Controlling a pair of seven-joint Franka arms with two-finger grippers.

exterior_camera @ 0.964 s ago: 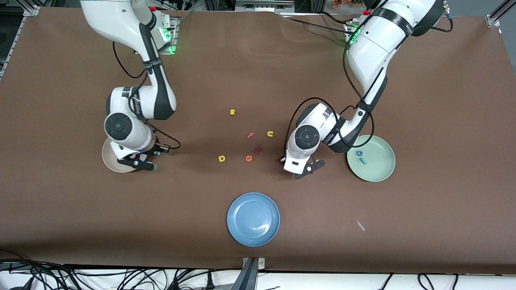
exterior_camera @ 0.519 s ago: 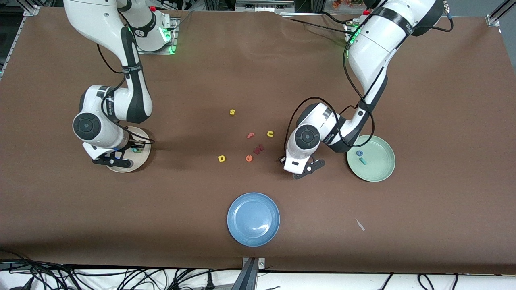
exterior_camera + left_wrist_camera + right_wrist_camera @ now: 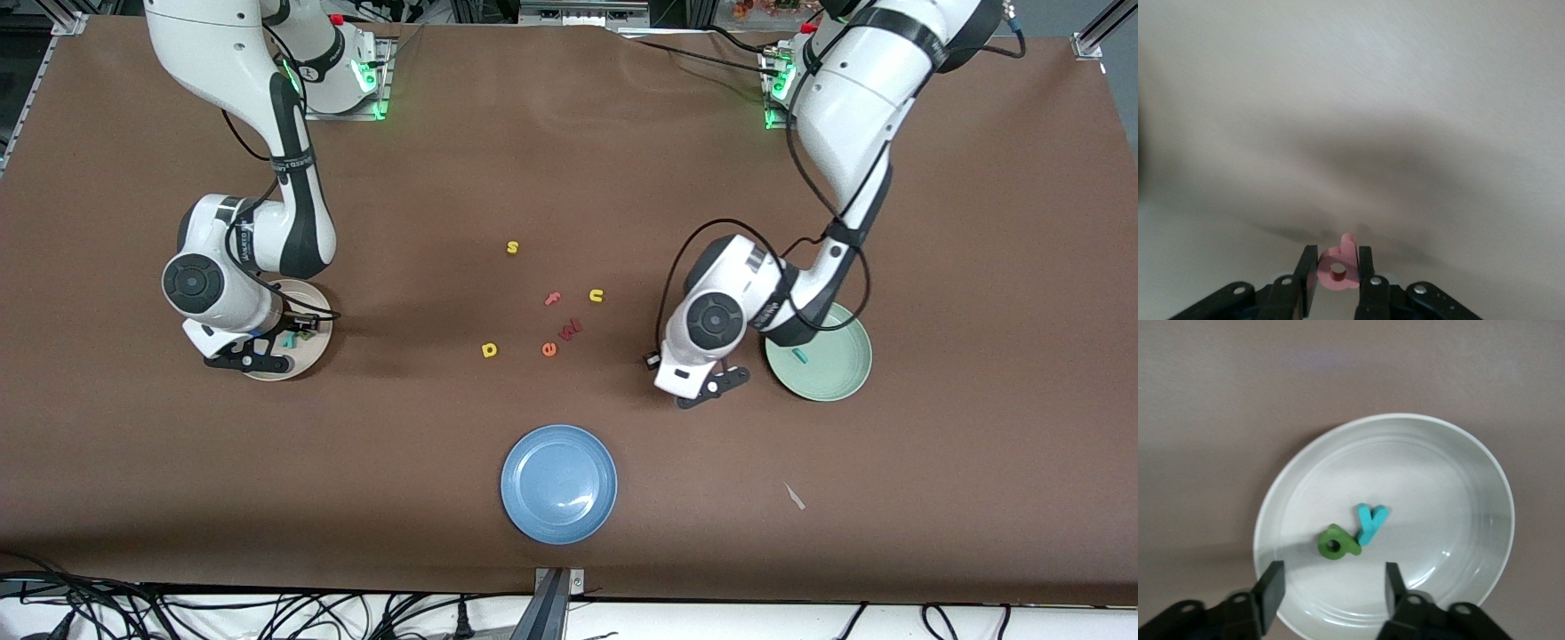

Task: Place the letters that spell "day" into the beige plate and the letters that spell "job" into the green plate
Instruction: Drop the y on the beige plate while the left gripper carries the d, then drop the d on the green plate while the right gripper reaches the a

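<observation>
Front view, blue o hidden, left arm (image 3: 711,324)

The table covering (image 3: 978,267) is presenting as a matt brown sheet, cloth- or felt-like, with a faint even texture. The beige plate (image 3: 1471,487) is showing a smooth, glazed-looking finish and is catching small highlights near its rim. The green a (image 3: 1338,545) and teal y (image 3: 1370,522) lying in it are looking matt and soft, like foam. The pink-red b (image 3: 1338,270) is showing the same dull foam surface. The blue plate (image 3: 558,483) is appearing smooth with a soft sheen. The arm shells are looking like glossy white plastic.
</observation>
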